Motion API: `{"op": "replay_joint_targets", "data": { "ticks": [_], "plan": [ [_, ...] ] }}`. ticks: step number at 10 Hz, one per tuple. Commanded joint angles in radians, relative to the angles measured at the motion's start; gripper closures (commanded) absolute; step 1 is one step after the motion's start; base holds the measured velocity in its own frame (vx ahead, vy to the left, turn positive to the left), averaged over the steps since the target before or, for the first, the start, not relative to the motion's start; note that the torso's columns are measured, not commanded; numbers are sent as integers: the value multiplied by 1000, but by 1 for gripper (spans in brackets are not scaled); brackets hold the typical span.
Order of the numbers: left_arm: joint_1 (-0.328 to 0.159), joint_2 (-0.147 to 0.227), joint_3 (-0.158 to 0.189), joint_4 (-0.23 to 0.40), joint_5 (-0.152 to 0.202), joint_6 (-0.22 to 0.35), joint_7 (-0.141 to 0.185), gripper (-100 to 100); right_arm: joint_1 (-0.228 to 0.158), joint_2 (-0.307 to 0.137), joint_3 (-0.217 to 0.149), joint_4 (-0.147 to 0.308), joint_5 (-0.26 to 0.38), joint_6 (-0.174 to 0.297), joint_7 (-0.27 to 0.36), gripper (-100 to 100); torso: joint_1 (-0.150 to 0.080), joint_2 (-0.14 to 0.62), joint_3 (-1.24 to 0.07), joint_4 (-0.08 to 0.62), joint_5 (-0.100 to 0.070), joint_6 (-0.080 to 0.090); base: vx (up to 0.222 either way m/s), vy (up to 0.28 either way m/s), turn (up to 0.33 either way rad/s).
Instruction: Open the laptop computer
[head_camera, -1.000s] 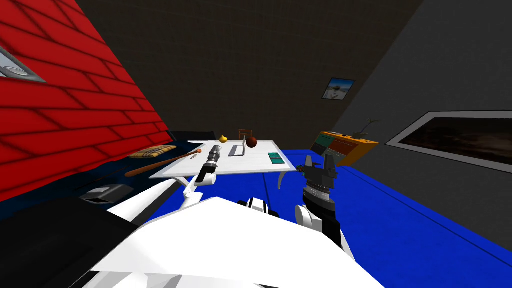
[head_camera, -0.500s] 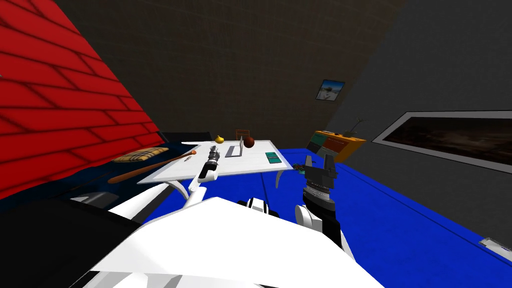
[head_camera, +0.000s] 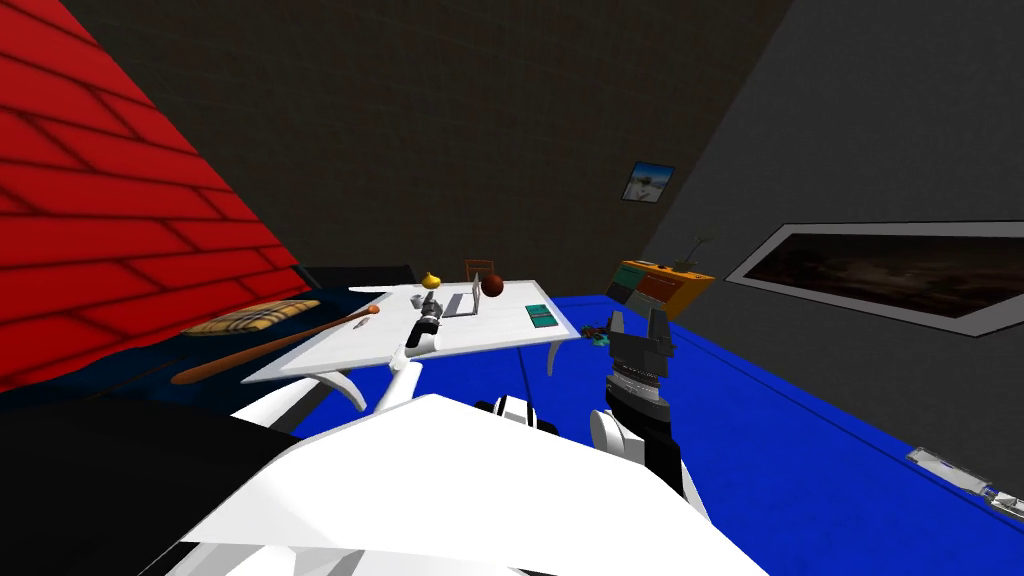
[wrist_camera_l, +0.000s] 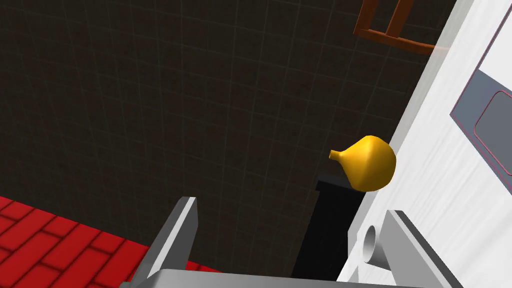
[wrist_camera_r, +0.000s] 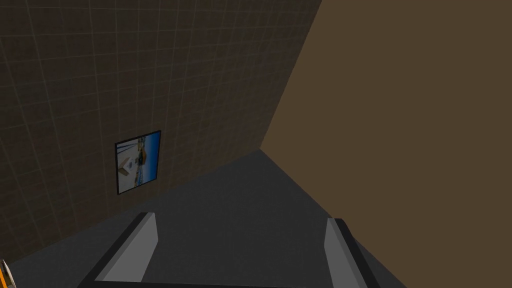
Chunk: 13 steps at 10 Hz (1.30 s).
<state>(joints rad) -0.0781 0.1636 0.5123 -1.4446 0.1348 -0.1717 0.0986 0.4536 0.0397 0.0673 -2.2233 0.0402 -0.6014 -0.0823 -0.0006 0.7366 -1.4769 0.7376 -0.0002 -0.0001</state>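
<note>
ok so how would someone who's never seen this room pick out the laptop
Find the white table on the blue floor by the red brick wall. Near its far edge, between a yellow bulb-shaped thing and a dark red ball, sits the laptop. It alone is a flat grey slab with a thin lid standing up; its neighbours are round.

White tabletop (head_camera: 330, 352): grey laptop (head_camera: 460, 304) at rear centre; yellow pear-shaped gourd (head_camera: 431, 281) behind-left; dark red ball (head_camera: 491, 287) just right; teal flat book (head_camera: 541, 316) farther right.

One laptop (head_camera: 462, 303), one yellow vase (head_camera: 431, 281), one maroon ball (head_camera: 491, 287), one teal book (head_camera: 541, 316).
</note>
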Motion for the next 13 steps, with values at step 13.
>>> {"op": "replay_joint_targets", "data": {
  "ticks": [13],
  "plan": [
    [-287, -90, 110, 303, 90, 68, 56, -100, 0, 0, 0, 0, 0, 0, 0, 0, 1, 4, 2, 1, 0, 0, 71, -4, -58]
  ]
}}
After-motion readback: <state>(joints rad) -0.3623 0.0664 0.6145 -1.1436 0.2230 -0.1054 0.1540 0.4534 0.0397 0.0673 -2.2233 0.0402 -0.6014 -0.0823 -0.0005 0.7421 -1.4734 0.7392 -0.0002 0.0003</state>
